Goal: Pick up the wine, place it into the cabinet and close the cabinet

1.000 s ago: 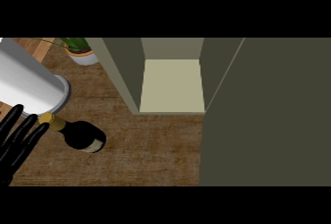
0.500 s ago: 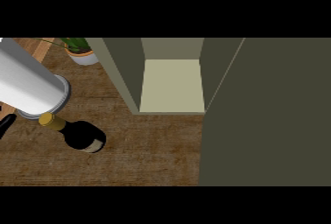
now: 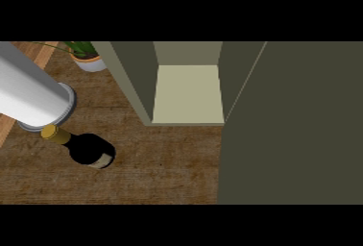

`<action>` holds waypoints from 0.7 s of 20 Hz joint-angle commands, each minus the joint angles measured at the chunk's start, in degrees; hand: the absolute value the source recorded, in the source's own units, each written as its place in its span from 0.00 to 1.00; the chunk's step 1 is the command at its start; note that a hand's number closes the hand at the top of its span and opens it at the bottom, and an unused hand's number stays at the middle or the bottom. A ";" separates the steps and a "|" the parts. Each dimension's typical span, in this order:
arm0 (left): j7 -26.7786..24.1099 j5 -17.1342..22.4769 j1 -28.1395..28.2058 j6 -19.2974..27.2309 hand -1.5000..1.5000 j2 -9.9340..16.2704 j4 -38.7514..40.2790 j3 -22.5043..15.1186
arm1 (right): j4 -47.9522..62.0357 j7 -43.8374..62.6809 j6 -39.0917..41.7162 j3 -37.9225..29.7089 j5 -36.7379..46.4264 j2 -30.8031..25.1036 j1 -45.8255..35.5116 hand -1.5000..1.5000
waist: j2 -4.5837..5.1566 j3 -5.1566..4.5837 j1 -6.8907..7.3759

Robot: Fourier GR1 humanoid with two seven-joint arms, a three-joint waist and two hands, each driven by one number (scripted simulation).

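Potted plant [image 3: 85,55] at far left, wooden counter [image 3: 163,163] underneath

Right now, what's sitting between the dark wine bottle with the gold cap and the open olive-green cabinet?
Nothing. In the head view, only bare brown wooden counter lies between the dark wine bottle and the open olive-green cabinet.

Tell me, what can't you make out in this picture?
- Left hand: none of it shows in the head view; the forearm doesn't show either.
- Right hand: nowhere in the head view.
- Cabinet: its top is cut off by the upper edge.
- Potted plant: cropped by the upper edge.
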 commanded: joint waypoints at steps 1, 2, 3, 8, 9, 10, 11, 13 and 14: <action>-1.46 -2.25 -1.53 -3.94 0.00 -0.28 7.55 0.24 | -8.73 5.01 -1.93 2.34 0.31 0.85 1.57 0.00 | 0.05 -0.02 -0.22; 0.72 -1.29 -0.01 -1.75 0.00 -0.57 2.47 0.15 | -7.84 3.70 -0.26 -0.24 -2.32 -0.22 0.94 0.00 | 0.02 0.01 0.06; 1.50 0.59 -2.08 -2.22 0.00 2.21 6.75 1.86 | -11.44 6.58 -1.16 0.72 -2.73 -0.43 2.06 0.00 | -0.03 -0.01 -0.30; -2.10 -0.86 2.41 -11.16 0.00 -2.14 12.26 1.55 | -9.14 5.37 -1.22 0.77 -1.92 0.21 0.83 0.00 | -0.01 -0.03 0.00; 0.41 -0.88 -1.11 -8.51 0.00 0.66 13.70 1.03 | -10.20 5.67 -0.72 -0.97 -3.58 -0.42 1.81 0.00 | 0.02 0.00 -0.32; 0.06 -1.98 -0.53 -8.31 0.00 -0.42 13.62 0.60 | -9.64 5.98 -0.32 -2.60 -4.51 -1.25 0.33 0.00 | 0.03 0.00 -0.22; -3.81 -7.09 -1.64 -12.87 0.00 -2.68 18.29 -1.88 | -5.83 4.13 -0.92 -1.56 -3.30 0.31 -1.02 0.00 | 0.14 -0.02 -0.35; -2.63 -5.90 -1.10 -12.91 0.00 -2.12 17.68 -1.57 | -8.58 5.02 -0.24 -0.53 -3.34 0.22 0.14 0.00 | 0.04 0.00 -0.21; -4.83 -10.96 -1.98 -13.51 0.00 -4.09 19.15 -3.76 | -9.91 5.91 -0.71 -1.10 -3.45 0.14 1.19 0.00 | 0.06 0.00 -0.57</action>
